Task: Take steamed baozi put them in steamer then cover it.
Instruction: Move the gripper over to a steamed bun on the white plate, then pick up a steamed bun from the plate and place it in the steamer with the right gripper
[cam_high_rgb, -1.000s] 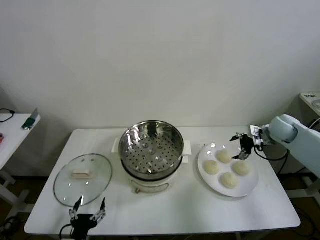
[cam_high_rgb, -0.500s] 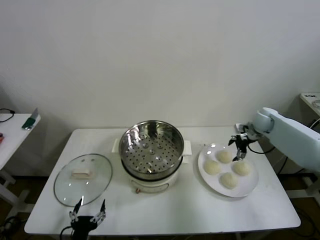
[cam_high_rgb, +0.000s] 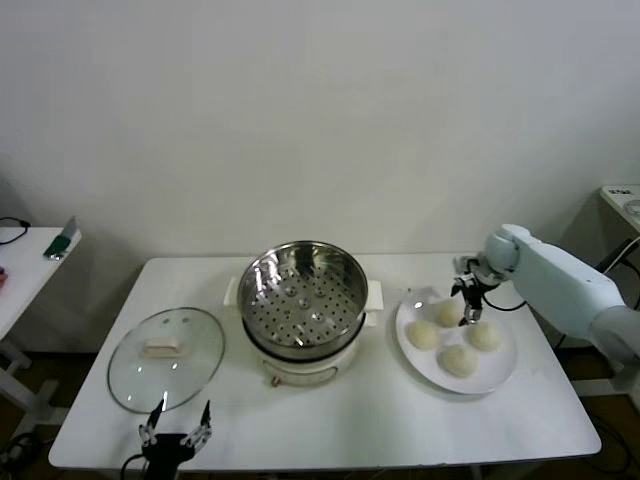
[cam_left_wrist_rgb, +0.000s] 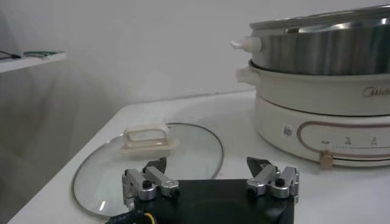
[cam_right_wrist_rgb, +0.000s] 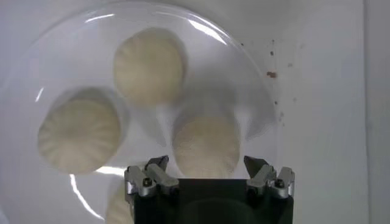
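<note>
Four cream-white baozi lie on a white plate (cam_high_rgb: 500, 372) at the right of the table; the farthest one (cam_high_rgb: 445, 313) is under my right gripper (cam_high_rgb: 467, 300). In the right wrist view that gripper (cam_right_wrist_rgb: 206, 163) is open above the plate (cam_right_wrist_rgb: 234, 79), with one baozi (cam_right_wrist_rgb: 206, 145) between its spread fingers and two others (cam_right_wrist_rgb: 149, 66) (cam_right_wrist_rgb: 79, 135) beyond. The steel steamer (cam_high_rgb: 303, 290) stands uncovered and empty on its cream pot base (cam_high_rgb: 300, 368) at mid-table. The glass cover (cam_high_rgb: 165, 357) lies flat at the left. My left gripper (cam_high_rgb: 175, 437) is open and empty at the table's front edge.
The left wrist view shows the cover (cam_left_wrist_rgb: 189, 149) with its bar handle (cam_left_wrist_rgb: 145, 137) just ahead of the left gripper (cam_left_wrist_rgb: 207, 164), and the steamer (cam_left_wrist_rgb: 329, 42) on the pot base (cam_left_wrist_rgb: 323, 119) beside it. A side table (cam_high_rgb: 25, 260) stands at far left.
My right arm has swung inward from the plate's far right edge, and its gripper now hangs over the far baozi. The left arm, cover and steamer have not moved.
</note>
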